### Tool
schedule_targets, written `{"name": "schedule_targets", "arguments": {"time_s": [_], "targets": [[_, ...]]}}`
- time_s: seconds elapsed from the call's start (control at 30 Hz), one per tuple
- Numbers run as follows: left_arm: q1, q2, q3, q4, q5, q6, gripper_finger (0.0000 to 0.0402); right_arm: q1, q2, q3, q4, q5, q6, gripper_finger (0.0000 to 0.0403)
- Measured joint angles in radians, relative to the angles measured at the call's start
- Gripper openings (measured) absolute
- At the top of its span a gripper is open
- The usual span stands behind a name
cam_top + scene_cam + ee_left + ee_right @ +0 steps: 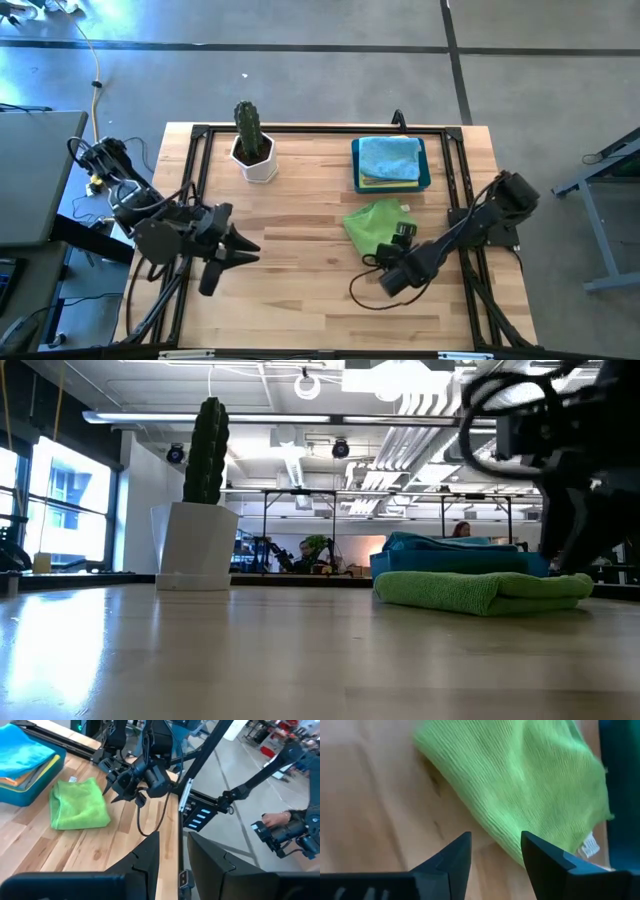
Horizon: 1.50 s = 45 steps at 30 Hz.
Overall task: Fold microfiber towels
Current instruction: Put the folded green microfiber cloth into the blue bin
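Observation:
A lime green towel lies folded flat on the table, just in front of the blue bin; its white tag shows at one corner. In the bin a light blue towel lies on top of a yellow one. My right gripper is partly open and slants down at the green towel's near right edge; I cannot see it touching the cloth. My left gripper is partly open, raised over the table's left side, with nothing between its fingers.
A cactus in a white pot stands at the far side, left of the bin. A black frame runs around the tabletop. Bare wood lies in the middle and near part. A person's hand holds a dark device beyond the table's right edge.

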Motion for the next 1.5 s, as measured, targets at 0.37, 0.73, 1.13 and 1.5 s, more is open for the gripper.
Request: {"name": "schedule_targets", "arguments": {"time_s": [0.37, 0.73, 1.13, 1.5], "targets": [[0.006, 0.06, 0.0, -0.001, -0.015, -0.08, 0.009, -0.008, -0.148, -0.138, 0.164, 0.049, -0.158, 0.0163], [0.006, 0.084, 0.0, 0.003, -0.074, -0.112, 0.009, -0.05, -0.166, -0.28, 0.344, -0.113, -0.315, 0.0163], [0.006, 0.082, 0.0, 0.005, -0.156, -0.157, 0.009, -0.103, -0.166, -0.293, 0.37, -0.037, -0.39, 0.0163], [0.006, 0.082, 0.0, 0.005, -0.19, -0.18, 0.009, -0.151, -0.166, -0.293, 0.409, -0.072, -0.258, 0.0171]]}}
